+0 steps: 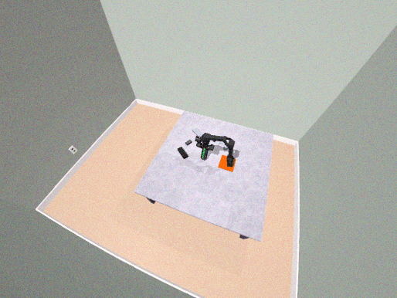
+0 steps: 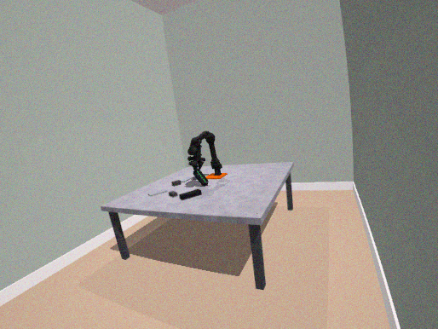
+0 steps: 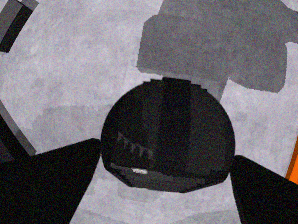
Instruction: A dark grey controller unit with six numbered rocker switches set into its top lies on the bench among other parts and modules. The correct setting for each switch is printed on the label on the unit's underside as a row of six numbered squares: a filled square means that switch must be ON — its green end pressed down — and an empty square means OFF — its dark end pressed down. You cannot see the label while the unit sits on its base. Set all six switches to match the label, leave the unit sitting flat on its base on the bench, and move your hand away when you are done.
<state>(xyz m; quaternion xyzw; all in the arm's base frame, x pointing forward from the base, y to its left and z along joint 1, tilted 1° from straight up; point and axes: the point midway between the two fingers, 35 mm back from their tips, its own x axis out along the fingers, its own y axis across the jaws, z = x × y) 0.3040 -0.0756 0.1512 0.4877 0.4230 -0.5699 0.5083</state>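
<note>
The dark grey controller unit is tipped steeply, with its green switch ends showing along one face in the top and exterior views. In the wrist view I see it end-on as a dark rounded block that fills the gap between my two black fingers. My gripper is closed on the unit's sides and holds it tilted just over the bench. The label on the underside does not show in any view.
A long black block lies left of the unit. A small grey module and another lie nearby, with a thin rod. The arm stands on an orange base plate.
</note>
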